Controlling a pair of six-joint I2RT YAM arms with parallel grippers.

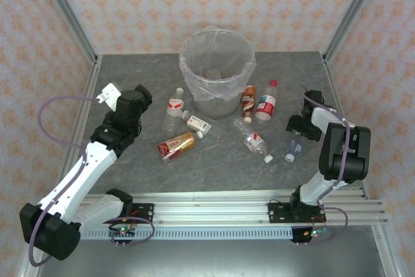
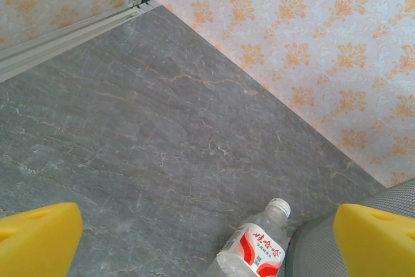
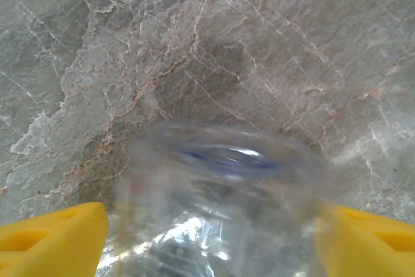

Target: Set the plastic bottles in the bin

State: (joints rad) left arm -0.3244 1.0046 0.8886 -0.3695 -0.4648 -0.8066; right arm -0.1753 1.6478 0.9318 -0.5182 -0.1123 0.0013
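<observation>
Clear plastic bottle at the right of the grey stone surface sits between my right jaws, partly open; I cannot tell if they grip. Left jaws gape wide, empty. Next I'd squeeze firmly, lift, and carry it to the round grey bag-lined bin.

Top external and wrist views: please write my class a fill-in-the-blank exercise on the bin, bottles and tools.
The grey bin is lined with a clear plastic ____.
The red-capped bottle is on the bin's ____ side.
Two ____ fingers of the right tool flank a clear bottle.
The jaws of the left tool stand ____.
Missing words: bag; right; yellow; open.
</observation>
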